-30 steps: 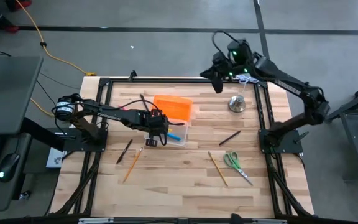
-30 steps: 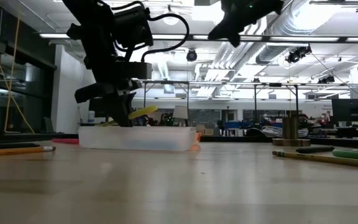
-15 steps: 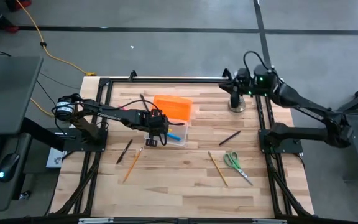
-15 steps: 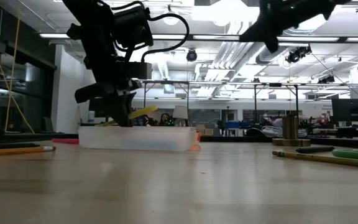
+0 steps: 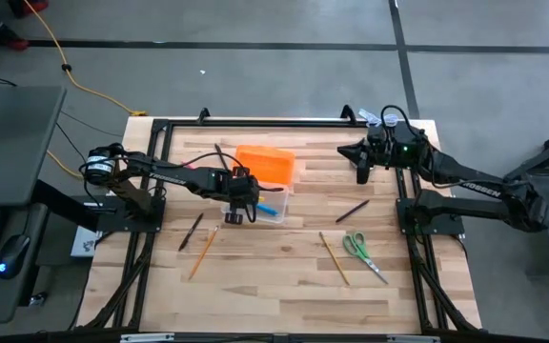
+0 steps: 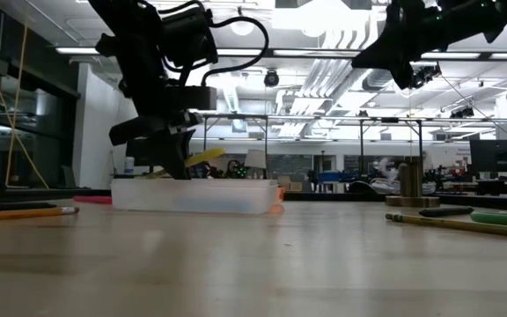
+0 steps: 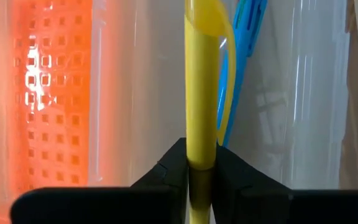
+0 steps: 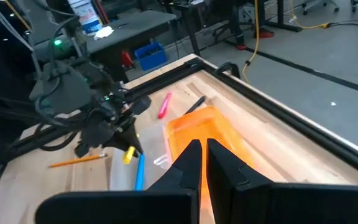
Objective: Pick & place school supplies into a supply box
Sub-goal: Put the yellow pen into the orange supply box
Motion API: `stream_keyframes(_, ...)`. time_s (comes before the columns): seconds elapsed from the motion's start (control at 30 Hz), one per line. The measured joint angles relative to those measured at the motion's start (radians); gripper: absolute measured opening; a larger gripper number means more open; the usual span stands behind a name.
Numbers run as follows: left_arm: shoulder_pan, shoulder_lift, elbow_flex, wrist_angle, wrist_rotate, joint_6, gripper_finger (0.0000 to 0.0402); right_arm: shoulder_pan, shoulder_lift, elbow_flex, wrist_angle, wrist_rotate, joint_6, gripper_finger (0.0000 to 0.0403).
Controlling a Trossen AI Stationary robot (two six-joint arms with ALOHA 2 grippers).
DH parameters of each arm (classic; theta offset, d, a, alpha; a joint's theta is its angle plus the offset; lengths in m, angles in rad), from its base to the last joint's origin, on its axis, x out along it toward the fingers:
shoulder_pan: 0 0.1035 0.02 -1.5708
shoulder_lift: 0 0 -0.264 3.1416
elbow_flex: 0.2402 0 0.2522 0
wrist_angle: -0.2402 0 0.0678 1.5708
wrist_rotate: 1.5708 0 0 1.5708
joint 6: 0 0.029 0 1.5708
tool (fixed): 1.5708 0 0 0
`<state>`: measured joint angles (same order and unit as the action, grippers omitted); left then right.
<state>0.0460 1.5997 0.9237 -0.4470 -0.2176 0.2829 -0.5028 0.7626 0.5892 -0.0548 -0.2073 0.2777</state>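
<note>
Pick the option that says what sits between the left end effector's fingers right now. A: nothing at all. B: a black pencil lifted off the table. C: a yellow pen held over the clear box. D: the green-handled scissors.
C: the left wrist view shows the yellow pen between the left end effector fingers, over the clear supply box, beside a blue pen.

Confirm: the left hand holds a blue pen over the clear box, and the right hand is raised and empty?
Not quite. The pen between the left hand's fingers is yellow, as the left wrist view shows; a blue one already lies in the clear box. The right hand is raised and empty.
</note>
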Motion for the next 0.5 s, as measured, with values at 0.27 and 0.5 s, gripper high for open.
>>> stream_keyframes(0.27,0.0,0.0,0.0,0.046,0.001,0.0,0.0093,0.035,0.001,0.0,0.004,0.047,-0.002,0.0)
stream_keyframes(0.5,0.0,0.0,0.0,0.048,0.001,-0.003,0.0094,0.035,0.001,0.0,0.005,0.047,0.001,0.0)
